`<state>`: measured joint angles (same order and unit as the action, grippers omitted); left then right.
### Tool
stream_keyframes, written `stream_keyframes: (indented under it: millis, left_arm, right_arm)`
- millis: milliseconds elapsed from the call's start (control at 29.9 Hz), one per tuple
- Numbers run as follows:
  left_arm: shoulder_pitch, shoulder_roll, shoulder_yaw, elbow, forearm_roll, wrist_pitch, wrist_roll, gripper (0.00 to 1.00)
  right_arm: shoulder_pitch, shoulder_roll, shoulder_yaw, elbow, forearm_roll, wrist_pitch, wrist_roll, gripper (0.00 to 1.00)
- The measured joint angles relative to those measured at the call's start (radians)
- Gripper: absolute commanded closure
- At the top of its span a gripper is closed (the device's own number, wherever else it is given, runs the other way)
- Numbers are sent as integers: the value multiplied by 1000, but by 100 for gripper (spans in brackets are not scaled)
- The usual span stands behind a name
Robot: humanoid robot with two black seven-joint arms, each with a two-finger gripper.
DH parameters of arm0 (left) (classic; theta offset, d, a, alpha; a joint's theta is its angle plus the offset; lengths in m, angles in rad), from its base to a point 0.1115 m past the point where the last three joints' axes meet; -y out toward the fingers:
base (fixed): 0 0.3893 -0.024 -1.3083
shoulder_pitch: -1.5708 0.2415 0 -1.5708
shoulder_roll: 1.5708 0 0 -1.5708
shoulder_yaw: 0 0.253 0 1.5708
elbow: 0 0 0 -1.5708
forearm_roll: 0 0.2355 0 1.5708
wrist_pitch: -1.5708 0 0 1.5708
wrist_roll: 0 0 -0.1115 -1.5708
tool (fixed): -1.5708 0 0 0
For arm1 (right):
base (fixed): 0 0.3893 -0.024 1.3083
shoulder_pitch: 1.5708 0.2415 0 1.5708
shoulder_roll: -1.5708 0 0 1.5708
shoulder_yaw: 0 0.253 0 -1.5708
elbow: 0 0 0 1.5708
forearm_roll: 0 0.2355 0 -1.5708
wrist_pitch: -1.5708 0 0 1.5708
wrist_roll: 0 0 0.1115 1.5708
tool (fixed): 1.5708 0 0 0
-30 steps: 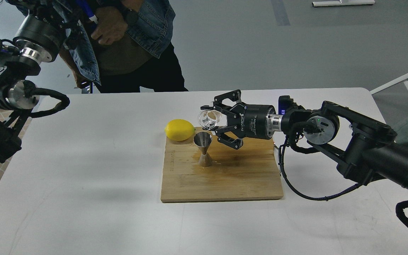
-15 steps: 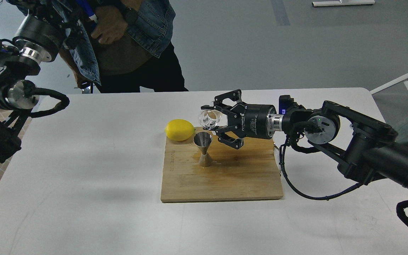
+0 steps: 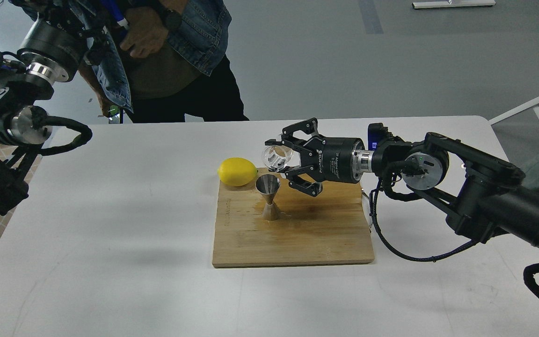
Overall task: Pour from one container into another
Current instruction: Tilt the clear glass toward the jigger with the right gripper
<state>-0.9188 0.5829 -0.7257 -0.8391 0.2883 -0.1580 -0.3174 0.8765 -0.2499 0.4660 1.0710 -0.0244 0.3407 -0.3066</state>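
While the near part of the white table (image 3: 110,281) lies bare, a wooden board (image 3: 297,234) sits at its middle, likely there to catch spills. On the board stands 1 steel jigger (image 3: 268,196), upright with its open cone facing up, ready to receive liquid. Just above and slightly right of it, the right gripper (image 3: 284,161) holds the glass tumbler (image 3: 276,157) between its fingers, tipped on its side with the mouth toward the left and over the jigger, a pouring pose. No stream can be made out, so the glass may be empty by now. A lemon (image 3: 237,172) rests at the board's far left corner, clear of the pour. Farther left, the left arm is raised, its fingers cannot be told. Beyond the table stands a person (image 3: 171,61).
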Motion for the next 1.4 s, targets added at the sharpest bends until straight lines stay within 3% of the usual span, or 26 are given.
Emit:
stream_keyframes:
  millis: [1404]
  left_arm:
    - [-5,2,0,1,0,-2,0,2]
  right_arm:
    - [27,6,-2,-2,-29,12,3,57]
